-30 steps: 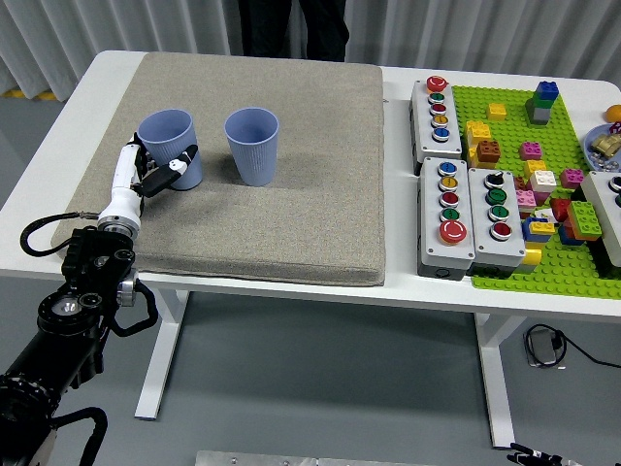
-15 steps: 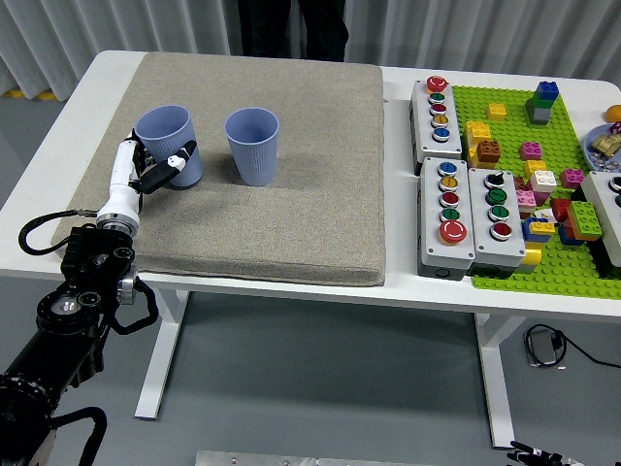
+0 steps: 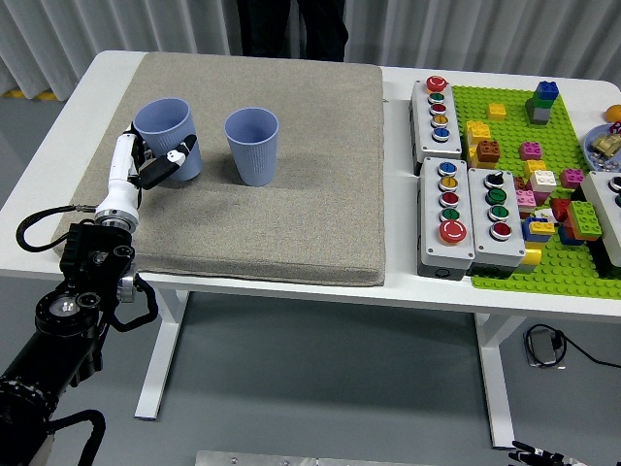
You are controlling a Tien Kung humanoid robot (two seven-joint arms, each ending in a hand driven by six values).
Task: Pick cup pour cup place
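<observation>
Left robot hand (image 3: pixel 155 165): was wrapped around the held blue cup (image 3: pixel 167 138), fingers clamped on its lower wall.
Held blue cup: hung slightly tilted just above the left part of the grey mat (image 3: pixel 291 194), well left of the second blue cup (image 3: pixel 252 146).
Second blue cup: stood upright on the mat, apart from the hand.
Worktop (image 3: pixel 58 146): white, carrying the mat; right of the mat lay button boxes (image 3: pixel 456 194) and a green brick baseplate (image 3: pixel 572 262).

One ribbed lavender-blue plastic cup stands on one grey fabric mat (image 3: pixel 291 194), and another is held just above it. Three grey push-button boxes (image 3: pixel 436 110), (image 3: pixel 447 217), (image 3: pixel 498 214) lie beside one green brick baseplate (image 3: pixel 563 262).
</observation>
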